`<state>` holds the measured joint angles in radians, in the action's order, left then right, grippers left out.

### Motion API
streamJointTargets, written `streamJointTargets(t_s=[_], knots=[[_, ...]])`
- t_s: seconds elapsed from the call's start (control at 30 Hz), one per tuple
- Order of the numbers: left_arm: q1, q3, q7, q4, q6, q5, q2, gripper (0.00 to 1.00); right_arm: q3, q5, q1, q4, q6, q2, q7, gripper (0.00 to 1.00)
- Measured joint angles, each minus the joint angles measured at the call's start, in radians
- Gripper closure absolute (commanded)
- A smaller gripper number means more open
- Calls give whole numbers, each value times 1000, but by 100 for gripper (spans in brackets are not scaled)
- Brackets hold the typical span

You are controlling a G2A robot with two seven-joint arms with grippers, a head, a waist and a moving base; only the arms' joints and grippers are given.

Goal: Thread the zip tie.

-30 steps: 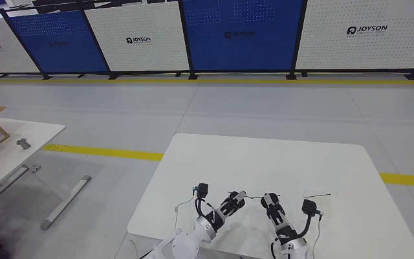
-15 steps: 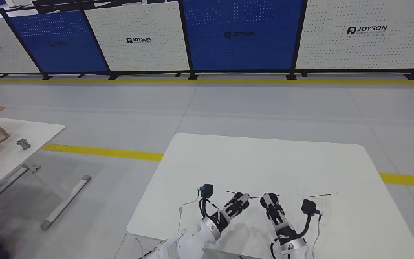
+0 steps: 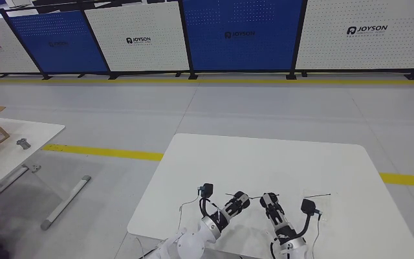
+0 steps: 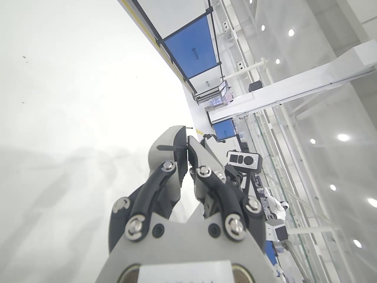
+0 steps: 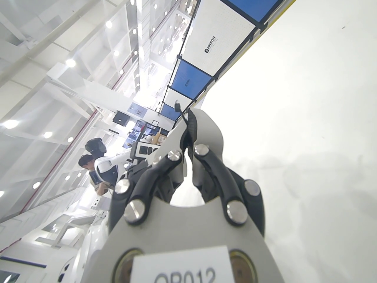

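Clamping zip tie (image 5: 178, 107) with left tool (image 4: 187, 146) and right tool (image 5: 188, 125) over near table (image 3: 259, 155) edge; showing head from right wrist, tail from left.

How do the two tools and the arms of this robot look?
The left tool and right tool look alike: two grey metal fingers with black pads, black link bars with silver pins, and a grey base bearing a white label. In the top view, the arms are white and black, with thin black cables.

bright | ceiling lamps (image 5: 70, 63) glare | soft shadows | wrist edges warped
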<state>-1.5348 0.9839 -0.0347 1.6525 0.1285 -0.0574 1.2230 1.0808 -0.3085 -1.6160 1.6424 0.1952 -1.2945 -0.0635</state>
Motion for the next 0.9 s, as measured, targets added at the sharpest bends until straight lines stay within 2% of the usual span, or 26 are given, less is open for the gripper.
streamJointTargets(t_s=[0.47, 0.5, 0.57, 0.9], knots=[[-15, 7, -12, 12, 24, -12, -3, 100, 3, 8, 5, -6, 9, -2, 52, 100], [-14, 7, -9, 12, 20, -11, -3, 100, 4, 9, 6, -6, 7, -2, 57, 88], [-11, 7, -6, 10, 12, -7, -2, 100, 7, 14, 4, -3, 4, -2, 62, 73], [8, -1, 8, -6, -46, 7, 4, 100, 15, 4, 1, -8, 13, -3, 59, 74]])
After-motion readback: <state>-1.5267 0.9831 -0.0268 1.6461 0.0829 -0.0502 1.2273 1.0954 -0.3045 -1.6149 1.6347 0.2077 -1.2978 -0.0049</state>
